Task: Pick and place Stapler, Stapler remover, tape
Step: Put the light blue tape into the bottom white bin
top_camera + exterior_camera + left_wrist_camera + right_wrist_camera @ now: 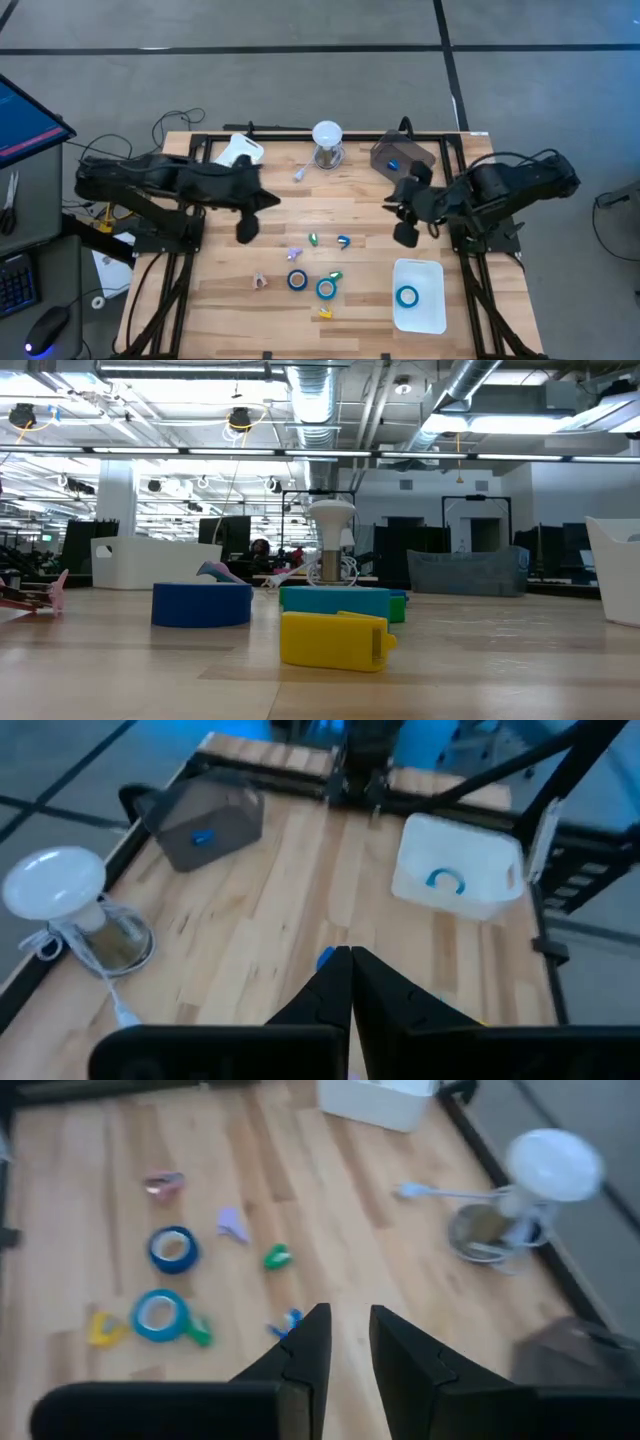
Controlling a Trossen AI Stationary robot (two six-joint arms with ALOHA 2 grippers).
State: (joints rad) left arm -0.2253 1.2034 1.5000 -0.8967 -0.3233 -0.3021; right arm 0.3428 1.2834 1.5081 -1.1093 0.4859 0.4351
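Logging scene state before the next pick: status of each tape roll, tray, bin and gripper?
Tape roll: lying flat inside the white tray.
Tape roll: flat on the table, loose.
Tape roll: flat on the table, loose.
Grey bin: upright, one blue item inside.
Left gripper: shut, empty.
Right gripper: open, empty.

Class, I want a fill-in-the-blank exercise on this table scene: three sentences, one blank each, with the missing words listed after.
1. Inside the white tray lies ___ blue tape roll.
2. On the bare wood, ___ blue tape rolls lie side by side.
3. The left gripper has its fingers ___, while the right gripper shows a gap between its fingers.

Missing words: one; two; shut
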